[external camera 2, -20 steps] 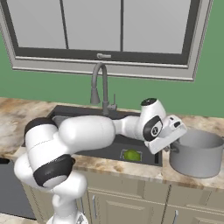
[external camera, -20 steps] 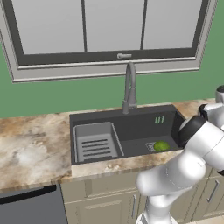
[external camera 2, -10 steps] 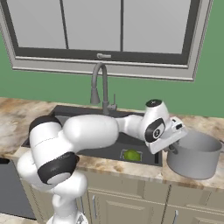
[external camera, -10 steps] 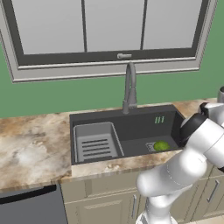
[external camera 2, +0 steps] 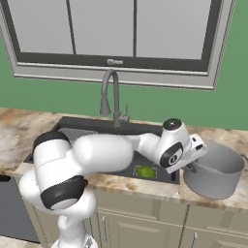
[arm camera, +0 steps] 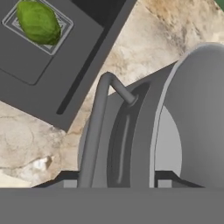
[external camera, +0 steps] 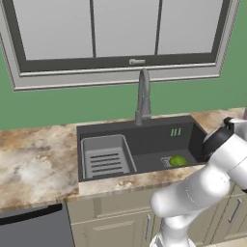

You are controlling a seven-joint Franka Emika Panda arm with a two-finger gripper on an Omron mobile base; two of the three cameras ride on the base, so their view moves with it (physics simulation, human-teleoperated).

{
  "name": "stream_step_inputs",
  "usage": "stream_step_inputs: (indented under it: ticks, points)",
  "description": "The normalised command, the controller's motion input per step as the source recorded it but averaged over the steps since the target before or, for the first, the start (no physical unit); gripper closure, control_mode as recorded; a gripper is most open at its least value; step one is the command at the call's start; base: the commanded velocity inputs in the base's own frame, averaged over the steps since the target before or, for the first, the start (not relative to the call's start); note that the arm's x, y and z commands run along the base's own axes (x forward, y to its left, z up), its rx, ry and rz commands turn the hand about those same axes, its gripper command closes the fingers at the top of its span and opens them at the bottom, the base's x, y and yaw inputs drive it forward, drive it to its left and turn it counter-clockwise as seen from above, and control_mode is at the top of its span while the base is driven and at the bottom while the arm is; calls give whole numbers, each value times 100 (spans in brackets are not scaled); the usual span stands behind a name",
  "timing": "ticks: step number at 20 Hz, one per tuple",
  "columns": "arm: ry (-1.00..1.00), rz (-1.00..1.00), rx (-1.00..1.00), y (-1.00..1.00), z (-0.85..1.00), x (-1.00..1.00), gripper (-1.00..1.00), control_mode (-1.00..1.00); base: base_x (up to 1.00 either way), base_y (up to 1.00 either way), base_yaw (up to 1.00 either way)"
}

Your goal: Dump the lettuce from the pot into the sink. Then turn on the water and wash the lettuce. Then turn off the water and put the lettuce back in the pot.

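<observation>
i see the lettuce (arm camera: pixel 38 22) lying on the square drain grate (arm camera: pixel 52 39) in the sink (external camera 2: pixel 97 127), at the end nearest the pot (external camera 2: pixel 215 169). the pot is tipped at an angle over the marble counter (external camera 2: pixel 227 140) just right of the basin. my gripper (external camera 2: pixel 191 162) is at the pot's rim on its sink side; in the hand view the looped handle (arm camera: pixel 98 118) runs up between the finger tips, which look clamped on the pot's wall. the faucet (external camera: pixel 143 96) stands behind the basin, with a slotted rack (external camera: pixel 103 157) at the far end.
</observation>
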Motion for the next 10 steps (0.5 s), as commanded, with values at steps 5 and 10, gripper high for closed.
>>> stream_step_inputs:
  ticks: [5, 10]
  points:
    - [-15, 1, 0, 0, -29, 18, 100, -100, 0, 0, 0]
    - [-2, 0, 0, 0, -14, 35, 100, -100, 0, 0, 0]
